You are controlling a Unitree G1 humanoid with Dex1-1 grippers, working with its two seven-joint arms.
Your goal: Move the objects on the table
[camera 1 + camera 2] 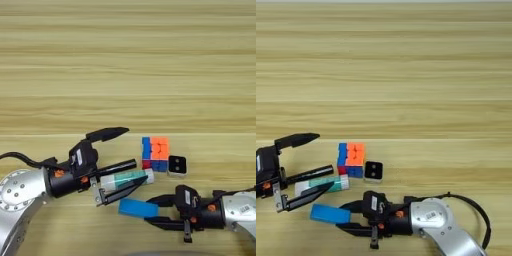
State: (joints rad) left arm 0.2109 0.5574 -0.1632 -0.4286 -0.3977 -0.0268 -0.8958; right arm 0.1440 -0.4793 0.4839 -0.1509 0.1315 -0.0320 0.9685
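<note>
My left gripper (pixel 136 155) is open wide at the lower left. The black marker pen (pixel 120 166) and the white-green glue stick (pixel 128 178) lie between its two fingers, on the wooden table (pixel 128 75). Just right of them sits the multicoloured puzzle cube (pixel 155 154), with the small white square with a black face (pixel 177 165) beside it. The flat blue block (pixel 136 207) lies below the glue stick. My right gripper (pixel 149 211) reaches in from the right and is closed on the block's right end.
All the objects are bunched near the front edge of the table, between the two arms. Bare wood planks fill the middle and far part of the picture. A black cable (pixel 481 220) loops behind the right arm.
</note>
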